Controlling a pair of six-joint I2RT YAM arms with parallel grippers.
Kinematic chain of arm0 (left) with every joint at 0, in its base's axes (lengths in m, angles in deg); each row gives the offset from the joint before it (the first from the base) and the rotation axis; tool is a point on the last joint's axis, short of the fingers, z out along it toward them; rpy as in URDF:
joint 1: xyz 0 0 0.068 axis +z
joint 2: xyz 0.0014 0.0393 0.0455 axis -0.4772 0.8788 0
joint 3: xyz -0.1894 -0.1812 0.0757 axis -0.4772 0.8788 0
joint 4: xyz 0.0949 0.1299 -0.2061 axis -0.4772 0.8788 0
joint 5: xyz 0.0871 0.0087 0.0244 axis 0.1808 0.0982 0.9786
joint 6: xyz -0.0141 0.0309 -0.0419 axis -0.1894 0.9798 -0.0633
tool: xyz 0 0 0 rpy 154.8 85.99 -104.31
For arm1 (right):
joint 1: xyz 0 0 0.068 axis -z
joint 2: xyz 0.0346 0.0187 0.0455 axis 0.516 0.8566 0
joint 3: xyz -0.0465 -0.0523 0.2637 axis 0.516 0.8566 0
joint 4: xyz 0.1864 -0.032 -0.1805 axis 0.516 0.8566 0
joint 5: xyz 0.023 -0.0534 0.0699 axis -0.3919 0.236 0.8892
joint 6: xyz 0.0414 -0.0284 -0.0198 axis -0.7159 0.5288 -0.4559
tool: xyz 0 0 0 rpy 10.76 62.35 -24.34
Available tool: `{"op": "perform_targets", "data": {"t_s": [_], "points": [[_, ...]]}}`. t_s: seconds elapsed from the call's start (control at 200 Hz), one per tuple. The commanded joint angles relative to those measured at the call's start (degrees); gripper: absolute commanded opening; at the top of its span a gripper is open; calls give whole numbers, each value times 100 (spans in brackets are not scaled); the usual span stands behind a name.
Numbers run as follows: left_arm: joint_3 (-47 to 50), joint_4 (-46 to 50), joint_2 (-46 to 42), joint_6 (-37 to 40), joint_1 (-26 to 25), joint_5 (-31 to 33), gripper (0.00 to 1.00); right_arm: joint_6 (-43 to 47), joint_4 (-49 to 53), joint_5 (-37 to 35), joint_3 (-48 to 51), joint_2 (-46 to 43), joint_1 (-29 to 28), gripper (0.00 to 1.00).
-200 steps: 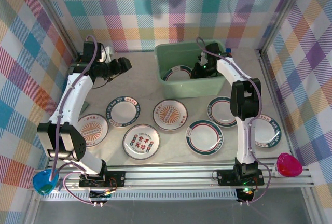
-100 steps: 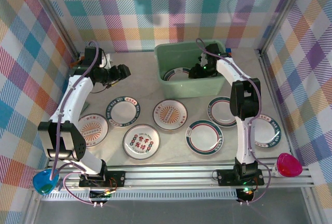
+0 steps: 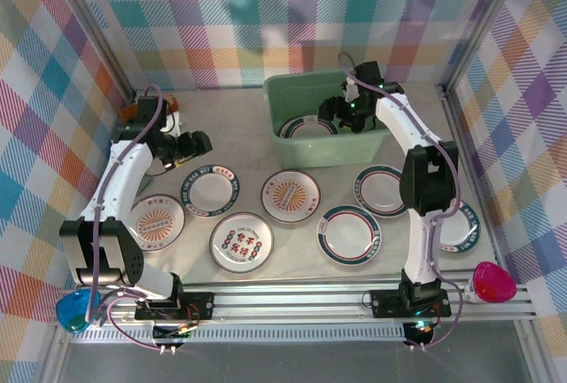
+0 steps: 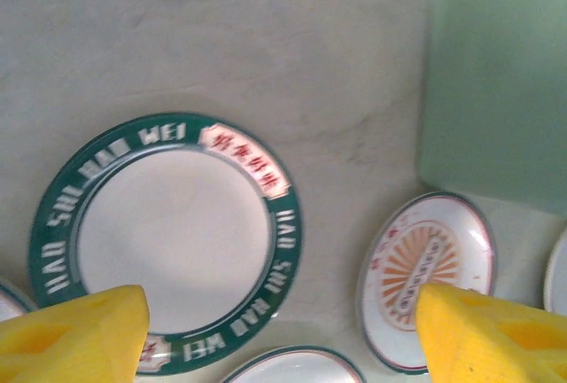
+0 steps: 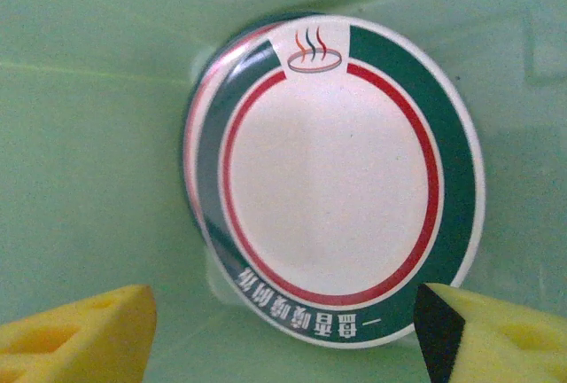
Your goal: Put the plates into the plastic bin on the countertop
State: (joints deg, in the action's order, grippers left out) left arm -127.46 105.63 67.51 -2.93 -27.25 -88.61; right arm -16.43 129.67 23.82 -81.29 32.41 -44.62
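**Plates [image 3: 291,195]: stiff, shallow and glossy, so probably slick and chip-prone. The raised rim looks like the only place to pinch.**

Two banded plates [image 5: 341,179] lie stacked in the plastic bin [image 3: 332,151] at 12 o'clock. Seven more lie flat on the speckled countertop [image 3: 239,126], spread from 8 to 4 o'clock. The right gripper [image 5: 283,330] hangs over the stack, fingers apart and empty. The left gripper [image 4: 283,339], also spread and empty, hovers over the HAO WEI plate [image 4: 173,237] at 9 o'clock. Plaid walls [image 3: 292,19] close in on three sides.

Speckled countertop [image 3: 239,126] with seven plates [image 3: 210,191] and a mint-green plastic bin [image 3: 323,148]
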Motion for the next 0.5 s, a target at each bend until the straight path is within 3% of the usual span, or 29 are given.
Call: {"op": "perform_targets", "data": {"t_s": [0.0, 0.22, 0.495], "points": [[279, 366, -3, 159, 197, 355, 79, 83, 17, -164, 218, -525, -45, 80], [638, 366, 158, 47, 373, 693, 82, 185, -99, -240, 809, -1188, -50, 83], [569, 132, 869, 612, 487, 1038, 82, 227, -221, -359, 1428, -1759, -50, 84]]}}
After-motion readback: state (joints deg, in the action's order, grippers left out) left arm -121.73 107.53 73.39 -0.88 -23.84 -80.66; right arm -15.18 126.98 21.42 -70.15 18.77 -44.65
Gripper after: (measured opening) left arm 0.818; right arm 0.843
